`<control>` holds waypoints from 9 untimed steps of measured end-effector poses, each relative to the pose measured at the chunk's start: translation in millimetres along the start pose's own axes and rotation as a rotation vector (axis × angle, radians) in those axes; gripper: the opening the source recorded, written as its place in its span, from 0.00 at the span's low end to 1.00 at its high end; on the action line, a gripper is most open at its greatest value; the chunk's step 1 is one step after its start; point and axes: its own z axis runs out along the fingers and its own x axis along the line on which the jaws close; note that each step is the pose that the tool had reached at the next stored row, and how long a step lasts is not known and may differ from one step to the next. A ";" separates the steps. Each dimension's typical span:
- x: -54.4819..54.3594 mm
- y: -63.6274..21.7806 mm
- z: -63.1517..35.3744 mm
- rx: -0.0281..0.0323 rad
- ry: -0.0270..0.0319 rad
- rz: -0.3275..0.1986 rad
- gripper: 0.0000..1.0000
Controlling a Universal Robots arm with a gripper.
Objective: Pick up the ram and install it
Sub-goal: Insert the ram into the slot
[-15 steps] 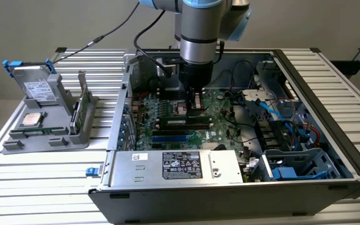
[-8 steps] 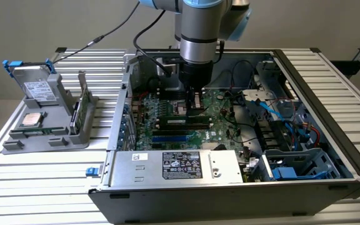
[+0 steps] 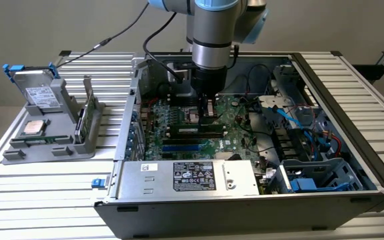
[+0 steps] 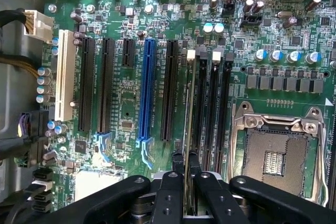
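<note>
Surface [image 3: 58,200] of ribbed metal slats carries an open computer case [image 3: 245,217] lying on its side, with its inside facing up. The robot arm [image 3: 212,35] comes down from above into the case, over the middle of the green motherboard [image 4: 126,114]. A silver power supply [image 3: 185,176] with a black label sits along the near edge of the case. On the exterior view's left, well apart from the case, a grey fixture [image 3: 52,140] stands on the surface. It holds a hard drive [image 3: 42,92] propped upright and a square silver processor chip [image 3: 33,127] lying flat.

The tool [image 4: 186,158] hangs low over the board, its two black fingers [image 4: 169,192] closed tight on the ram [image 4: 187,124]. The ram is seen edge-on as a thin strip running away from the fingers. It is lined up lengthwise with the black memory slots [image 4: 210,108], over the one farthest from the processor socket [image 4: 273,153]. I cannot tell whether its lower edge touches that slot or sits in it. The socket is open and has a silver frame around it, just beside the memory slots. On the other side of the ram lie several long black expansion slots, one blue slot [image 4: 147,87] and, farther off, one white slot [image 4: 65,74].
</note>
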 end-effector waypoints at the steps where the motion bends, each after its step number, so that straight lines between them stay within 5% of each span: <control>1: -0.3 0.0 0.1 0.0000 -0.0002 0.000 0.14; 9: -1.9 -0.1 1.9 -0.0001 0.0011 0.000 0.14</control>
